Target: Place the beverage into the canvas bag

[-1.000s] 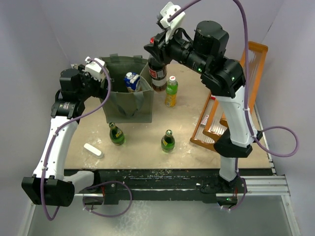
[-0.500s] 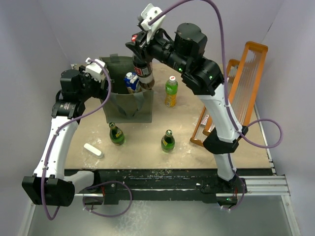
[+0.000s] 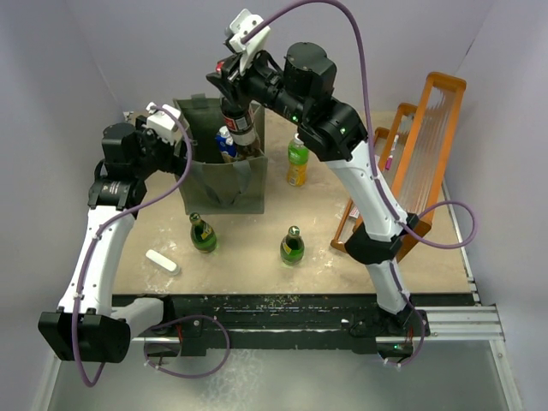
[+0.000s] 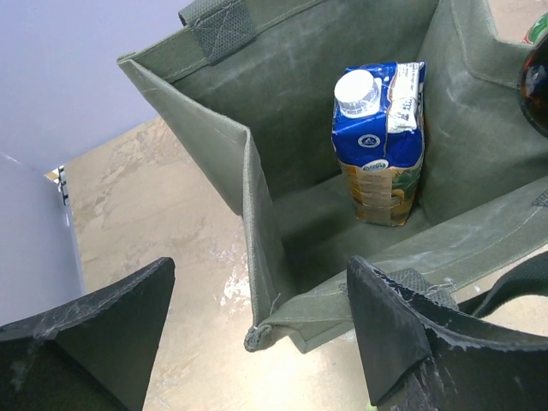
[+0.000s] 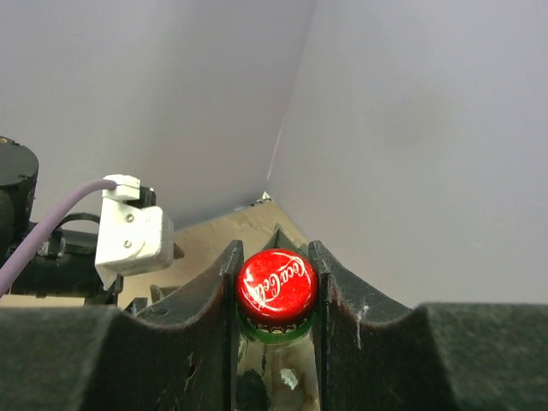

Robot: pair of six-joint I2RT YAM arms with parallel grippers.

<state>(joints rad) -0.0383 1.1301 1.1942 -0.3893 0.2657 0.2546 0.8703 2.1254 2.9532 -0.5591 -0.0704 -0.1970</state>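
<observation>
The olive-green canvas bag (image 3: pixel 221 184) stands open at the back left of the table. A blue drink carton (image 3: pixel 226 139) stands inside it, also seen in the left wrist view (image 4: pixel 379 141). My right gripper (image 3: pixel 229 98) is shut on the neck of a cola bottle (image 3: pixel 239 130) with a red cap (image 5: pixel 276 284). It holds the bottle upright over the right part of the bag's mouth, its lower end at the rim. My left gripper (image 4: pixel 257 342) is open, with the bag's left corner (image 4: pixel 257 282) between its fingers.
A yellow-green bottle (image 3: pixel 297 161) stands just right of the bag. Two green bottles (image 3: pixel 203 233) (image 3: pixel 292 247) stand in front of it. A small white piece (image 3: pixel 161 261) lies at the front left. An orange wooden rack (image 3: pixel 424 141) leans at the right.
My right arm has carried the cola bottle leftward, from beside the bag's right edge to over its mouth. The left arm has hardly moved.
</observation>
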